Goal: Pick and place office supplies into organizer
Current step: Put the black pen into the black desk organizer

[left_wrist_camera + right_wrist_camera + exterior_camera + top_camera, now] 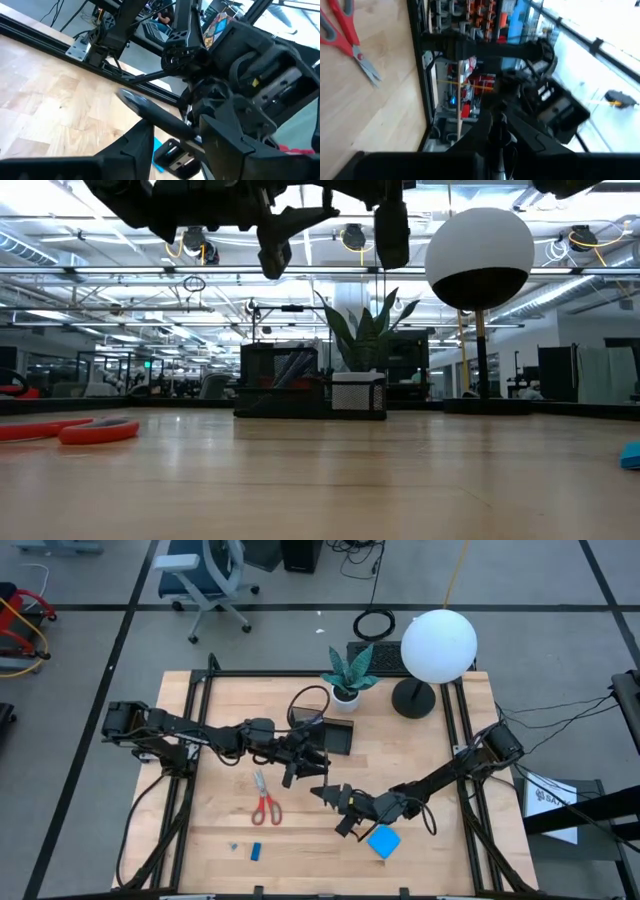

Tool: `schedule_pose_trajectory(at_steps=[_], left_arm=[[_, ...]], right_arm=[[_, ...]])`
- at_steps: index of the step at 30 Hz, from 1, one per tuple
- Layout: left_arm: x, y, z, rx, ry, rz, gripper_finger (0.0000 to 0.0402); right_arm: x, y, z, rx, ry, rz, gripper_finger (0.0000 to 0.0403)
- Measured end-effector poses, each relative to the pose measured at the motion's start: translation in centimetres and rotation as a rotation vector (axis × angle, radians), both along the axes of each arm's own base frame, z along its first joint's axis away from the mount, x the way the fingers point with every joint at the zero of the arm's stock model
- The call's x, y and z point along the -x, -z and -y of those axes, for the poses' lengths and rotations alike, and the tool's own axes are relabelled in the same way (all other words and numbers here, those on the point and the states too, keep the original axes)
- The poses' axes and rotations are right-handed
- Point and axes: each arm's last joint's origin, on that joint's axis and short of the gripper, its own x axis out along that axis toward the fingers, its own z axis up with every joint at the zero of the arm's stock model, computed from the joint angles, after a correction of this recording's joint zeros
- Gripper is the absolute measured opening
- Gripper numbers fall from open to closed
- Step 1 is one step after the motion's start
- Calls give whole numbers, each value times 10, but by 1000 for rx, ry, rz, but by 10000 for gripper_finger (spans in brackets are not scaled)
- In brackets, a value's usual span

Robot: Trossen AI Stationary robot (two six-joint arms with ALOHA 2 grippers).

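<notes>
Organizer [336, 736] by plant pot [346, 695]; pens inside [290, 370].

Hard to tell from above whether the left gripper [292, 776] grips anything — fingers only a dark blur near the organizer [330, 737]. Right gripper [322, 792] likewise murky over the wood. In the low view, both arms cut off by the top edge; scissors [70, 430] clipped at the left, pad [631, 455] at the right (a sliver only). Small speck beside the eraser [256, 851] too small to name. Organizer's compartments and contents unreadable — dark throughout.
</notes>
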Motion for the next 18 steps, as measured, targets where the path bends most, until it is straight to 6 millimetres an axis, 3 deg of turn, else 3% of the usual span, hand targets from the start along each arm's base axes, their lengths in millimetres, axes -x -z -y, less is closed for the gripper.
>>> schedule_pose_trajectory(at_steps=[5,18], left_arm=[[4,-5,0,-36,8,11,165],[44,-60,6,-229,-45,195,165]], right_arm=[[6,-15,4,-113,12,33,30],[36,-68,34,-532,85,172,30]])
